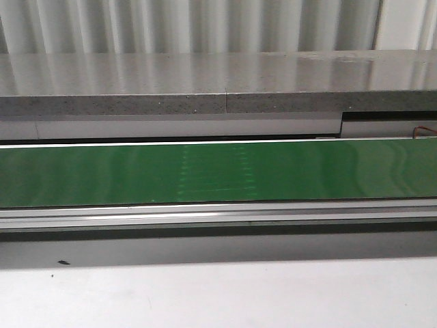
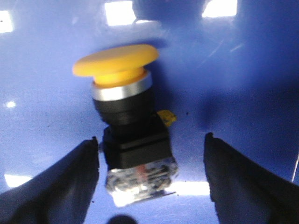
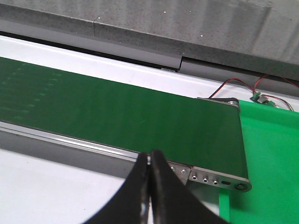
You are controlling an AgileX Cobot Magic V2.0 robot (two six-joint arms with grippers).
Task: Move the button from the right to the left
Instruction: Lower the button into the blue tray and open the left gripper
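The button (image 2: 128, 121) shows only in the left wrist view: yellow mushroom head, silver ring, black collar, clear blocky base. It lies on a shiny blue surface (image 2: 243, 84). My left gripper (image 2: 152, 144) is open, its two black fingers on either side of the button's base; one finger (image 2: 74, 182) is close beside the base, the other stands well apart. My right gripper (image 3: 149, 161) is shut and empty, over the near rail at the green belt's (image 3: 117, 107) end. Neither gripper nor the button shows in the front view.
The green belt (image 1: 218, 171) runs across the front view between metal rails, with a grey ledge (image 1: 205, 82) behind and a white table (image 1: 218, 294) in front. In the right wrist view a green sheet (image 3: 271, 154) and red wires (image 3: 233, 84) lie past the belt's end.
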